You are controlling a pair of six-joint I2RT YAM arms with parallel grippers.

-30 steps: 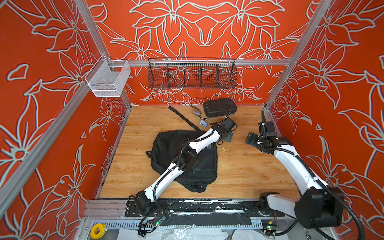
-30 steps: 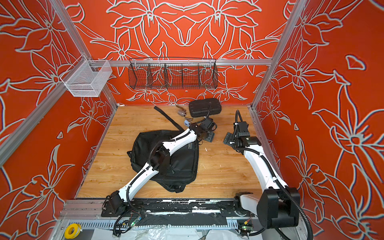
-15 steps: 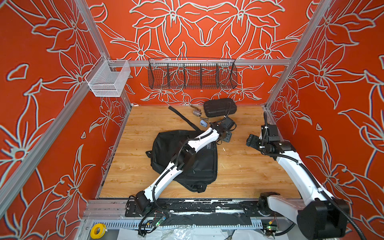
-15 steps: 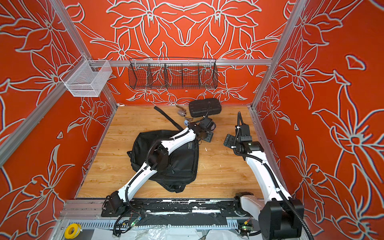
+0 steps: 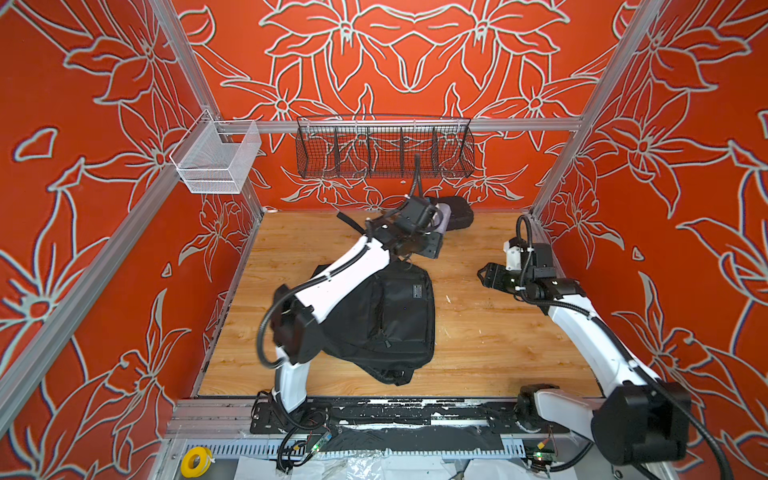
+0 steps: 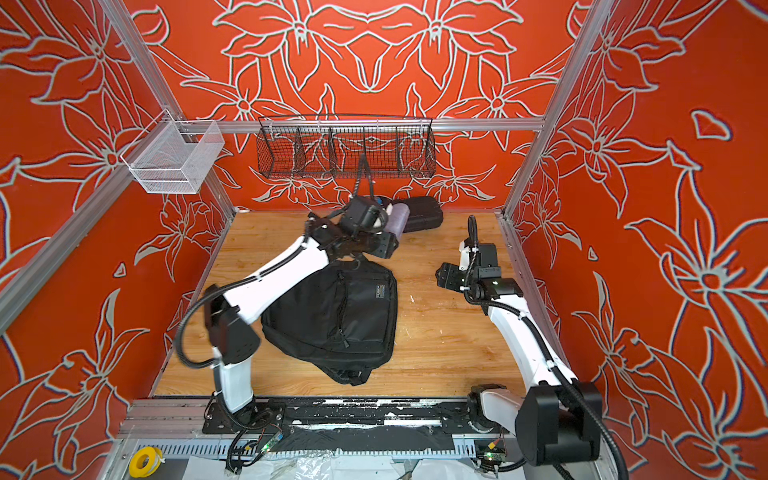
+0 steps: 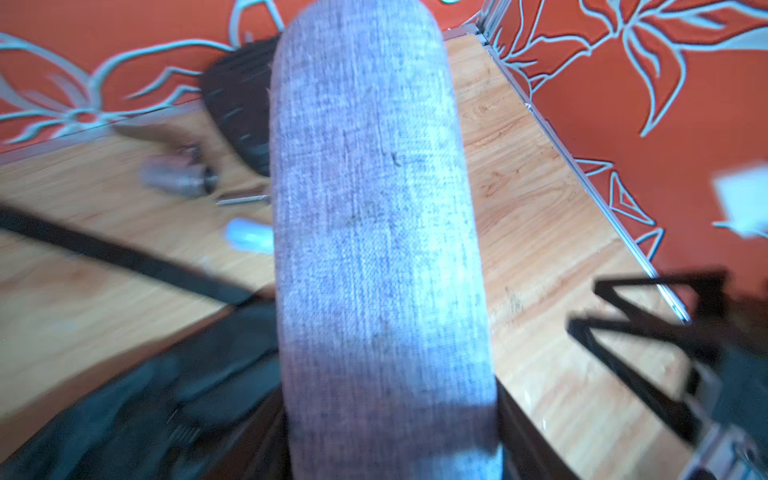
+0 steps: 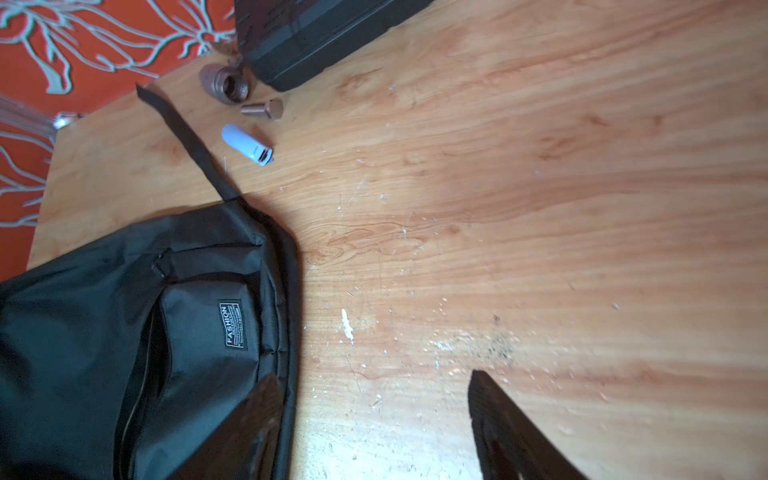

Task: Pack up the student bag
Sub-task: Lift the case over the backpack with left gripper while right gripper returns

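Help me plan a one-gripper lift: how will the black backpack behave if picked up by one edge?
Likely floppy: the student bag lies flat and creased on the wooden floor, so it should sag from one grip. Its smooth fabric may slip when pinched. The loose strap would probably trail and drag.

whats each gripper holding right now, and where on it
The left gripper grips a grey fabric pouch near one end, with the rest sticking out ahead of it. The right gripper is open and holds nothing.
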